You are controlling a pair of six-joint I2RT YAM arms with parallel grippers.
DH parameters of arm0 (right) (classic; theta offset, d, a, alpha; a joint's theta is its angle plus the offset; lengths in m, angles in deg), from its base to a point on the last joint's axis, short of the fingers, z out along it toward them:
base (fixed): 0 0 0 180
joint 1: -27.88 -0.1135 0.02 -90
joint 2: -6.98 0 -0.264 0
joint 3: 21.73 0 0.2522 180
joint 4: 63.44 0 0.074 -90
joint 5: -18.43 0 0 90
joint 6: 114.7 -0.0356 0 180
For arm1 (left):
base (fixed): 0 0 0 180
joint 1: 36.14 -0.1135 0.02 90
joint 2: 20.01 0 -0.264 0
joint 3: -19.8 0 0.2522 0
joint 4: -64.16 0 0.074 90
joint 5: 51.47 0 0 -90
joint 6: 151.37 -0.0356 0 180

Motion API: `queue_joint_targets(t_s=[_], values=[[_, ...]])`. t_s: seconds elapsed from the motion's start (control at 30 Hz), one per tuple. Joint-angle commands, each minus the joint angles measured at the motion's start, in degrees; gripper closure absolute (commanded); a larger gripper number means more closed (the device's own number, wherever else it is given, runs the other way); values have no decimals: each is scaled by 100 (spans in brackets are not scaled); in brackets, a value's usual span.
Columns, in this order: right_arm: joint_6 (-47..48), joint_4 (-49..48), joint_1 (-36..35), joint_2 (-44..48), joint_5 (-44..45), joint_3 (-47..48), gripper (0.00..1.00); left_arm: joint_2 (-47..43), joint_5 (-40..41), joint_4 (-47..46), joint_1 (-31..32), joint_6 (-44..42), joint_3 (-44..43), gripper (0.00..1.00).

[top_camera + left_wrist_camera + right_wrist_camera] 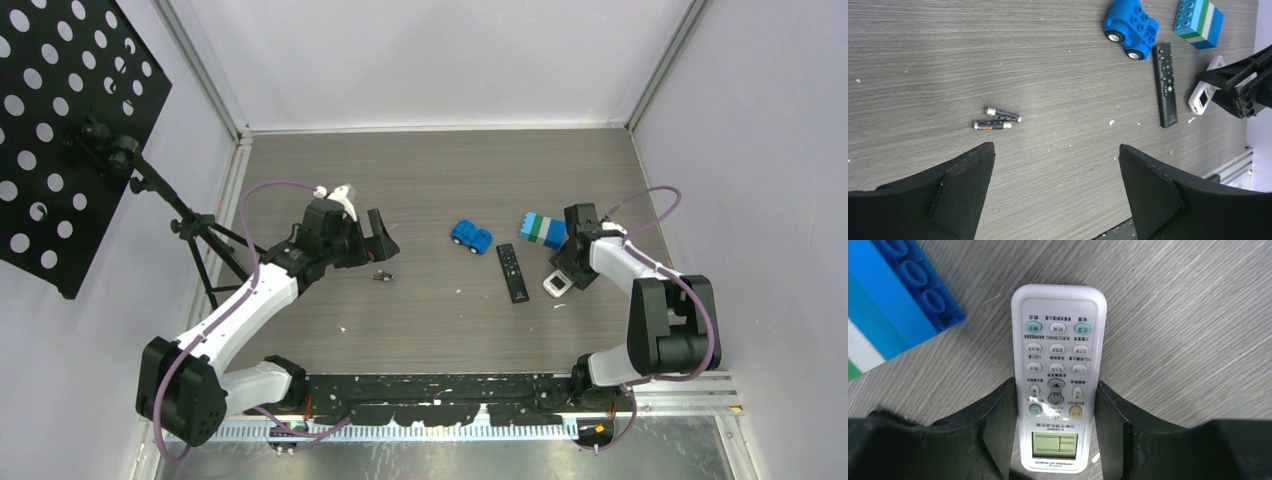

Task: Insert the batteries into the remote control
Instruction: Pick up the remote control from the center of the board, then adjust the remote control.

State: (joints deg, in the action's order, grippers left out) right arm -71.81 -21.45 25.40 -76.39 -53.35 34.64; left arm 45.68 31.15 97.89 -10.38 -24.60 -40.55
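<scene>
Two batteries [997, 119], thin and dark, one with an orange band, lie side by side on the wooden table; in the top view they are a small dark speck [381, 274]. My left gripper [1056, 146] hovers just short of them, wide open and empty. The white remote control [1058, 365] lies face up with buttons and a small screen showing. My right gripper [1056, 385] straddles its screen end, both fingers [998, 415] pressed against its long sides. From above, this remote [556, 285] sits right of centre.
A slim black remote [512, 272] lies left of the white one. A blue toy car [470, 236] and a stack of blue, white and green blocks [541, 229] sit behind them. A black perforated board on a tripod [70, 130] stands off the table's left edge.
</scene>
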Motion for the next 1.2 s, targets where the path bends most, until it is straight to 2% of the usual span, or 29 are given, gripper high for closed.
queue_joint_targets(t_s=[0.0,0.07,0.1,0.23,0.3,0.4,0.47,0.53,0.63,0.7,1.0,1.07,1.17], values=[[-105,-137,21,676,-447,-40,70,-187,-521,-400,-9,-92,-125,4],[85,-431,-27,1117,-1218,-30,73,-195,-814,-585,-9,-82,-110,4],[253,-600,-104,1314,-1987,25,73,-198,-1017,-704,-9,-83,-105,4],[636,-1224,-769,1962,-3888,327,74,-195,-1503,-1273,-9,0,-96,5],[243,-2198,-1003,2211,-4686,184,74,-188,-1807,-1612,-9,115,-92,5],[-916,-4312,-1262,2257,-5471,-178,74,-152,-2377,-2210,-9,457,-79,5],[-1461,-5383,-1525,2171,-5548,-260,74,-77,-2998,-2660,-9,931,-72,4],[-1792,-6035,-1810,2005,-5452,-178,74,50,-3497,-3384,-1,1573,14,4],[-1839,-6320,-2295,1706,-5149,101,74,271,-3853,-4970,42,2637,255,4],[-1889,-6509,-2506,1558,-4909,206,74,348,-3895,-5551,59,2988,290,4],[-2445,-7603,-2884,1095,-4408,244,74,594,-3689,-5555,417,3065,55,5],[-2452,-7640,-2902,1050,-4328,240,74,640,-3697,-5548,490,3090,13,14],[-2480,-7711,-2898,1004,-4270,251,74,644,-3722,-5549,522,3086,-2,39]])
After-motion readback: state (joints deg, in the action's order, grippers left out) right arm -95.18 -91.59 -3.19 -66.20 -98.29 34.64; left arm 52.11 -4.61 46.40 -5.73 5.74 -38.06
